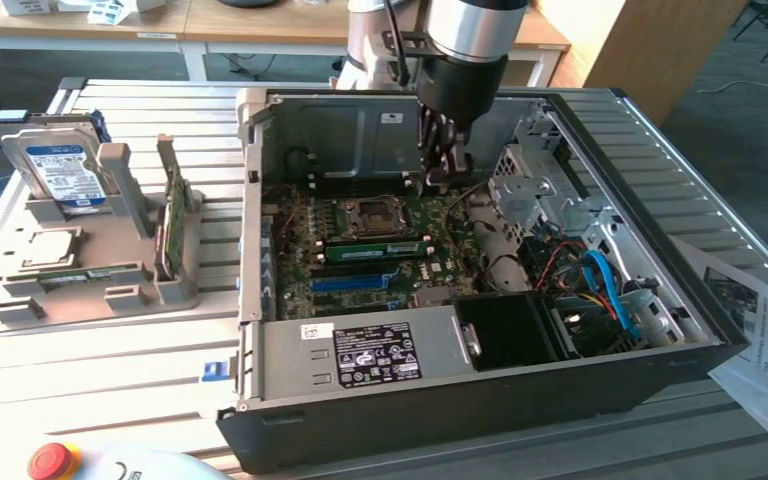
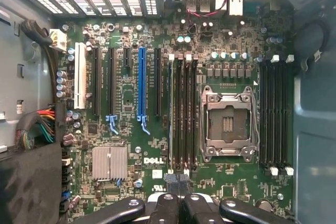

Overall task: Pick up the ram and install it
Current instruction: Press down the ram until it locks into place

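The arm (image 1: 471, 30) comes down steeply from above into the open computer case (image 1: 491, 400), its wrist upright over the far end of the motherboard (image 1: 357, 265). The gripper (image 1: 444, 160) hangs just above the board, near the case's back wall and beside the CPU socket (image 1: 368, 213).

In the wrist view the gripper (image 2: 179, 182) points straight down at the board. Its two dark fingertips (image 2: 172, 181) are pressed together with nothing between them, over one end of the black memory slots (image 2: 184, 114) beside the CPU socket (image 2: 228, 124).

The ram (image 1: 375, 249) is not in the gripper's hold. It lies seated lengthwise in the board as a narrow green stick, between the socket and a blue slot (image 1: 357, 283), a little apart from the fingertips.

Outside the case, on the exterior view's left, a grey holder (image 1: 117, 290) carries a hard drive (image 1: 57, 165) with a blue label and an upright green card (image 1: 171, 225).
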Controlling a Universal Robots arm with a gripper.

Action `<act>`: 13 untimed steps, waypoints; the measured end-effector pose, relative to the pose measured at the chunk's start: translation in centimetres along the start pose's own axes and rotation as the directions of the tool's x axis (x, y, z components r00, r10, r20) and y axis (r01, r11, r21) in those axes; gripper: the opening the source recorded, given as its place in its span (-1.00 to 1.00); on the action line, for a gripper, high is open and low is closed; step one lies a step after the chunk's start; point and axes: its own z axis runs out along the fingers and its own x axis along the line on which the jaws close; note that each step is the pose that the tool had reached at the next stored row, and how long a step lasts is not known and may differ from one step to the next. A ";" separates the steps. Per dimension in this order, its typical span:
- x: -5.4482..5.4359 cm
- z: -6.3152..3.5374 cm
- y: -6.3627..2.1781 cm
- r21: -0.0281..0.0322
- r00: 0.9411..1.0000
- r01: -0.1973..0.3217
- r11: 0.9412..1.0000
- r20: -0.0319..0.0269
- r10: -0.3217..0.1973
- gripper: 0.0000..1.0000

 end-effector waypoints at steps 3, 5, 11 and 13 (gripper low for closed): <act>0.0 0.23 0.00 0.000 1.000 0.000 1.000 0.000 0.000 -0.80; 0.0 0.36 0.00 0.000 1.000 0.000 1.000 0.000 0.000 -0.80; 0.0 0.80 -0.01 0.000 1.000 0.000 1.000 0.000 0.000 -0.80; 0.0 0.96 -0.01 0.000 1.000 0.000 1.000 0.000 0.000 -0.80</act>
